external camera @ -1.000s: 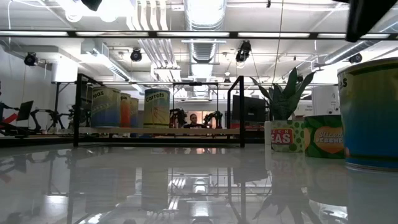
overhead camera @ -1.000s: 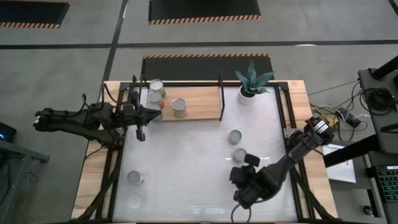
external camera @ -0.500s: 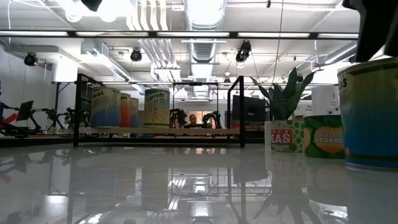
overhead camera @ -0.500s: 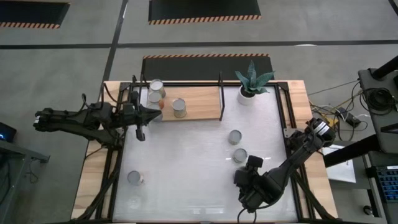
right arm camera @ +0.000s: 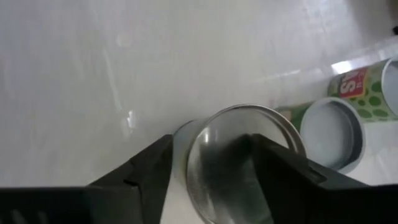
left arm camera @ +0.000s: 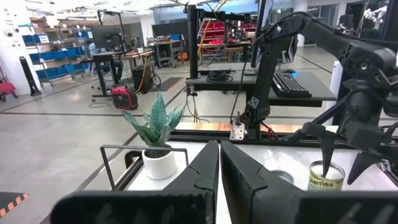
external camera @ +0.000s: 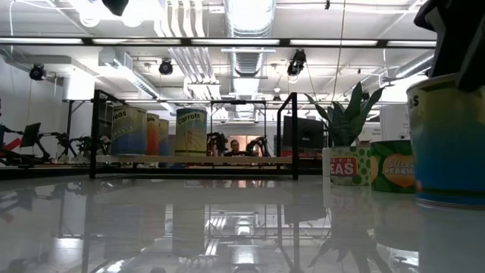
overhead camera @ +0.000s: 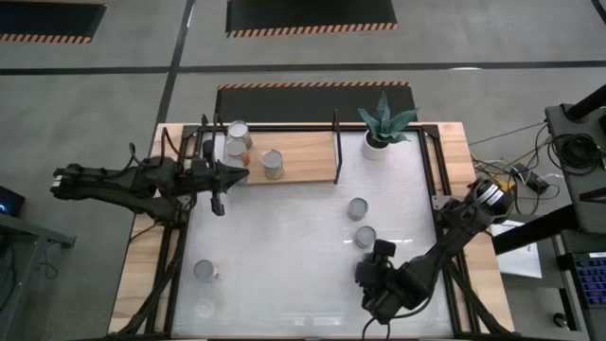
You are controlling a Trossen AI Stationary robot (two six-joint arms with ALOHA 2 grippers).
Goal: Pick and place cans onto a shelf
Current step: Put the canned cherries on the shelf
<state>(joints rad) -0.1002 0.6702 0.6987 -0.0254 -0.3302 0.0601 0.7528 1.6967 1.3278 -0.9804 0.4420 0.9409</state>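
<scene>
Left gripper sits at the shelf's front left edge, fingers pressed together, holding nothing. Four cans stand on the shelf; a lone can sits on the table's near left.

Two more cans stand right of centre. Right gripper is over a third can; its fingers are part open, one outside the rim, the other over the can's top. Whether they touch it cannot be told.

Judgement: centre the can between the fingers, close squarely below the rim, lift straight up clear of the neighbouring cans.

The high view hides this can under the gripper; the right wrist view shows its shiny top. The left wrist view shows the plant.
</scene>
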